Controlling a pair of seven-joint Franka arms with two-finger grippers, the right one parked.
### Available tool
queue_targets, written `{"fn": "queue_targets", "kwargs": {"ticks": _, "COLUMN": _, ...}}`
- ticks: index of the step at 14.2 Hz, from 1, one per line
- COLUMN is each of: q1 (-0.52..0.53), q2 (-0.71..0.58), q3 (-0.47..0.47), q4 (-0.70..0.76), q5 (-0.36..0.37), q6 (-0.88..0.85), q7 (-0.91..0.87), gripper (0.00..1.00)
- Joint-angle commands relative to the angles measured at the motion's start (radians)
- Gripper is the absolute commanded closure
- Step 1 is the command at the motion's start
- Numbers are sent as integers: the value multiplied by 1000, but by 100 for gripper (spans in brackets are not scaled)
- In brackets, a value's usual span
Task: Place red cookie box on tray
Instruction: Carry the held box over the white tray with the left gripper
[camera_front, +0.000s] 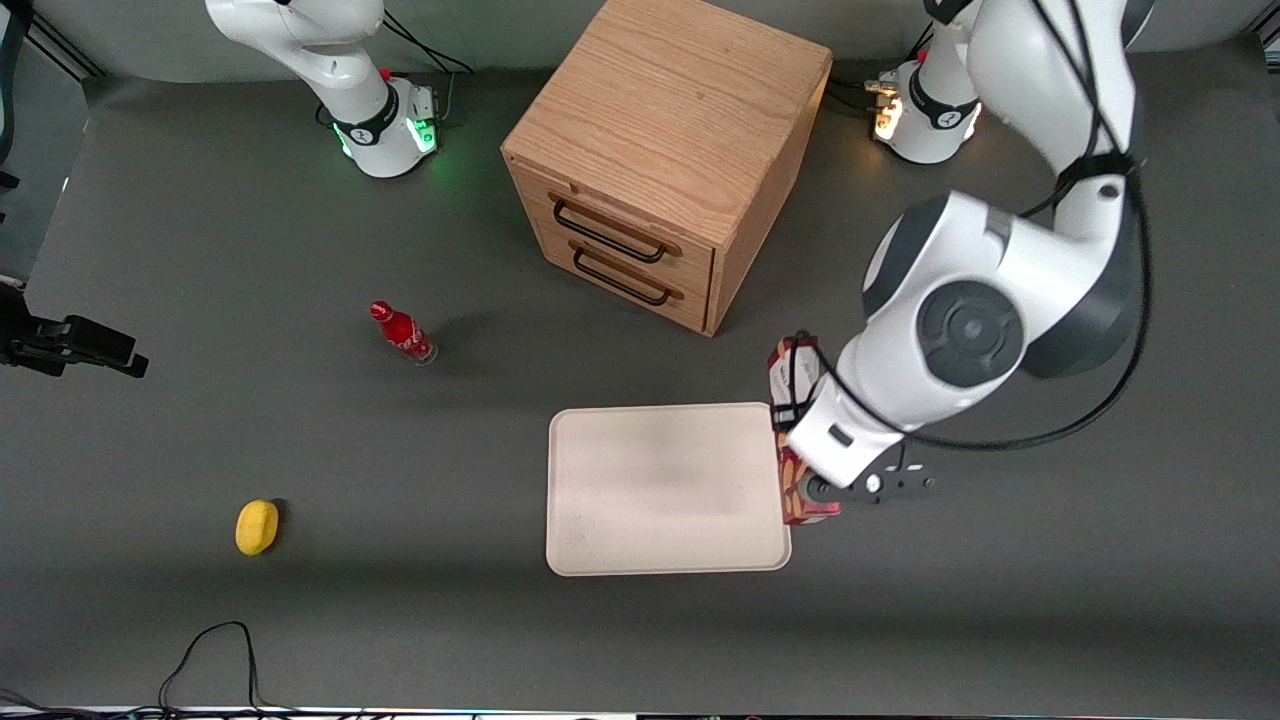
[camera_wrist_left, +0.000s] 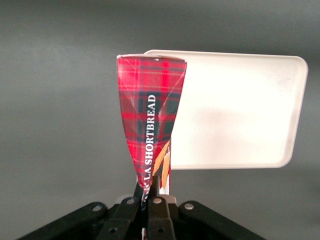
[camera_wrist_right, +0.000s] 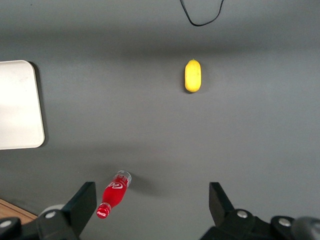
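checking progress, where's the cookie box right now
The cookie box is pinched in the gripper, hanging at the tray's edge toward the working arm's end, not yet on it.

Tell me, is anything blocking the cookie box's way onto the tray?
Nothing visible. The gripper, shut on the red cookie box, holds it at the edge of the bare tray; bottle and cabinet stand away from it.

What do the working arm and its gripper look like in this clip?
The left arm has glossy white shells with dark grey joint sections and a round grey cap, and black cables loop along it. Its gripper is matte black with small silver screws, mounted on a white wrist flange.
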Motion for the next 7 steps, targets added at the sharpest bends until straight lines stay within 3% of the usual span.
{"fn": "queue_targets", "kwargs": {"ticks": 1, "q1": -12, "q2": 43, "q3": 9, "q4": -46, "q5": 36, "q6": 74, "q7": -8, "gripper": 100}}
{"fn": "queue_targets", "kwargs": {"ticks": 7, "q1": -41, "q2": 154, "q3": 11, "q4": -109, "q5": 96, "q6": 231, "q7": -18, "gripper": 100}}
